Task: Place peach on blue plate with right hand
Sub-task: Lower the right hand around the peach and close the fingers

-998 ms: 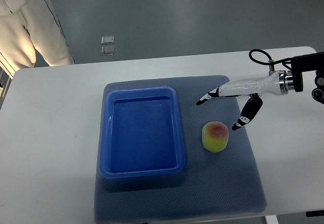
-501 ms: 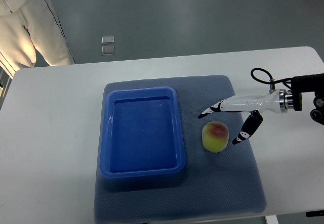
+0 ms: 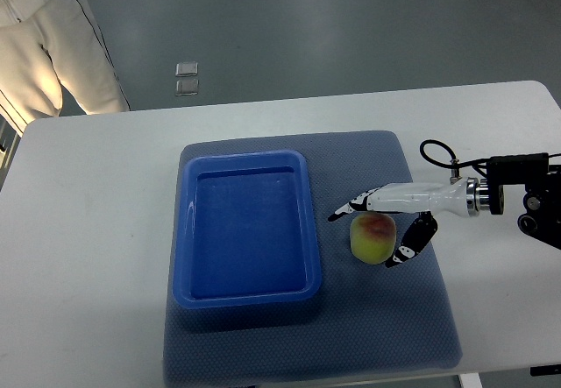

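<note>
A grey mat (image 3: 386,335) is covering the middle of the white desk (image 3: 88,230), giving both items a non-slip base. The blue plate (image 3: 248,296), a shallow rectangular tray, is lying empty on the mat's left half. The peach (image 3: 373,236) is sitting upright on the mat just right of the plate, not yet lifted. The right hand (image 3: 383,224) is reaching in from the right edge and straddling the fruit: long fingers (image 3: 351,206) are spreading across its far side while the thumb (image 3: 406,250) is hanging at its near right side. The fingers are standing open around the peach; firm contact cannot be confirmed. Judgement: this placement is preparing a pinch grasp. A person (image 3: 44,38) in pale clothing is standing beyond the desk's far left corner.
</note>
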